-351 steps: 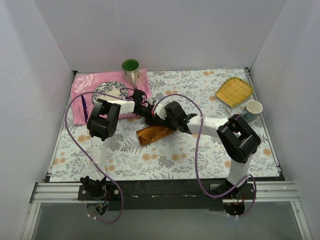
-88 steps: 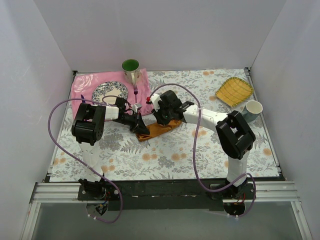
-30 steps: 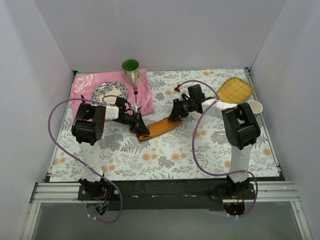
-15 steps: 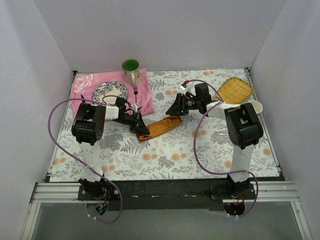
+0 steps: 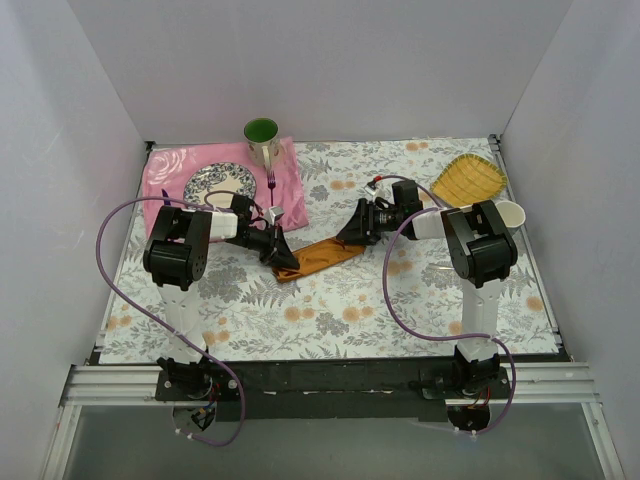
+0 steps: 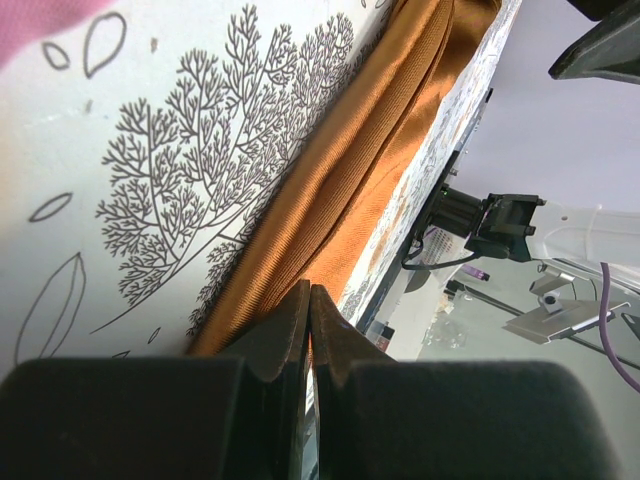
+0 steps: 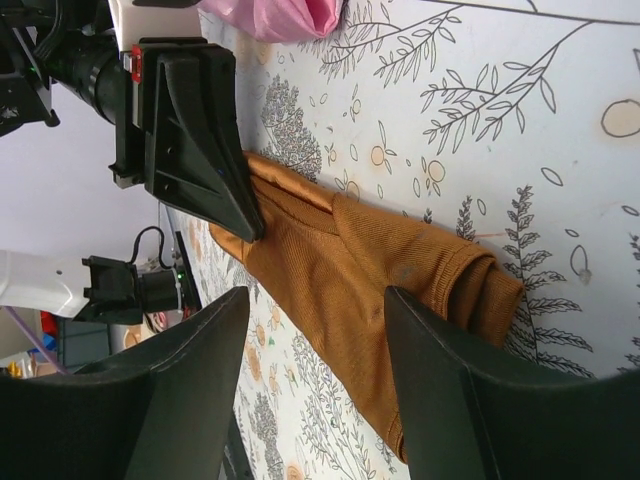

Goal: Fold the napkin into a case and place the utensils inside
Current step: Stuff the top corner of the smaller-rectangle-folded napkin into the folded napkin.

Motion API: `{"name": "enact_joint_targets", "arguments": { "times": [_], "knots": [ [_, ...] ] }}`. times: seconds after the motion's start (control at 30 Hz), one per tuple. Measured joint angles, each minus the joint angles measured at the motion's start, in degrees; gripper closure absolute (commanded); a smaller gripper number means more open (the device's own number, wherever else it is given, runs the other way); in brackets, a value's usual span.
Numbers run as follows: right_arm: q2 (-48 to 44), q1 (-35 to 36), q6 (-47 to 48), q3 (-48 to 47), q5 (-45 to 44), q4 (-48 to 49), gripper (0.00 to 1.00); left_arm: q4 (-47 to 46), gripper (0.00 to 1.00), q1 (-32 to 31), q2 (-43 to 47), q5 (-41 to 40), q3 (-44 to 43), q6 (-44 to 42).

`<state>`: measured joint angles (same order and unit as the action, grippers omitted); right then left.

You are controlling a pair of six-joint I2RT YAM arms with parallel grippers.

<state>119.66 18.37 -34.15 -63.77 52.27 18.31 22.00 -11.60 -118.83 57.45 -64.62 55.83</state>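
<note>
At the far left of the tabletop lies a pink cloth with a patterned plate on it, and a green cup stands at its far right corner. My left end effector has its fingers pressed together on the left end of the napkin; my wrist view shows the orange fabric under the tips. The napkin lies as a narrow folded strip near the middle of the tabletop, slanting toward the far right. My right end effector is at the strip's right end, its fingers apart and holding nothing. At the far right are a yellow basket and a white cup.
</note>
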Motion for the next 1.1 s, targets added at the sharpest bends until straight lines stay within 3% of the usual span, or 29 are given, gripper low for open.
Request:
{"name": "enact_joint_targets", "arguments": {
  "times": [0.77,1.1],
  "knots": [
    [-3.7,-0.5,5.2,4.2,-0.5,-2.2,0.39,1.4,0.99,1.5,-1.9,3.4,-1.6,-2.7],
    [-4.8,0.1,6.8,4.8,-2.6,-5.1,0.54,4.5,0.83,1.5,-1.0,3.4,-4.8,-9.1]
  ]
}}
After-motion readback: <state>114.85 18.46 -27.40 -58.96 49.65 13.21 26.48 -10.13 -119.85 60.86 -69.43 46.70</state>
